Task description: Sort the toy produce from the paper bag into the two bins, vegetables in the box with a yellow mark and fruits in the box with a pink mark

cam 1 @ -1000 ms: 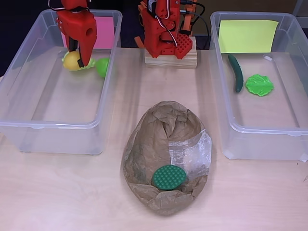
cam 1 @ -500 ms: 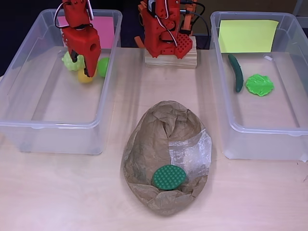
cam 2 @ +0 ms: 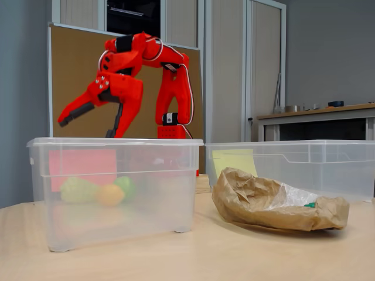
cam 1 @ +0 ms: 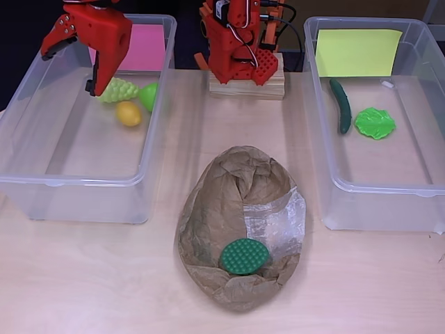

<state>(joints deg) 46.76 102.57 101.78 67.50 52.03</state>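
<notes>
Hovering: the red gripper (cam 1: 68, 64) hangs above the far end of the left bin (cam 1: 42, 182) in the overhead view, up over the rim in the fixed view (cam 2: 85, 122).
Jaws: spread wide apart, one finger jutting out toward the bin's outer wall, the other pointing down; nothing is between them.
Below the gripper: a pale green bumpy fruit (cam 1: 117, 90) lies on the bin floor just beside the lower fingertip in the overhead view; whether they touch I cannot tell.
Yellow lemon (cam 1: 128, 113): on the bin floor a little nearer the camera than the gripper, beside the bumpy fruit and clear of the fingers.
Green fruit (cam 1: 148, 96): on the arm-base side of the gripper, next to the bumpy fruit, near the bin's inner wall.
Pink mark (cam 1: 141, 46): a pink sheet at the back wall of this bin, right behind the gripper.
Paper bag (cam 1: 240, 229): crumpled brown, lying on the table well away from the gripper, between the two bins, mouth toward the camera.
In the bag: a round dark green ridged piece (cam 1: 244, 256) sits in the opening.
Right bin (cam 1: 379, 202): far across the table from the gripper, with a yellow mark (cam 1: 357, 52) at its back.
Inside it: a dark green cucumber (cam 1: 341, 104) and a bright green leaf (cam 1: 375, 122), side by side, apart.
Arm base (cam 1: 240, 42): on a wooden block between the bins.
</notes>
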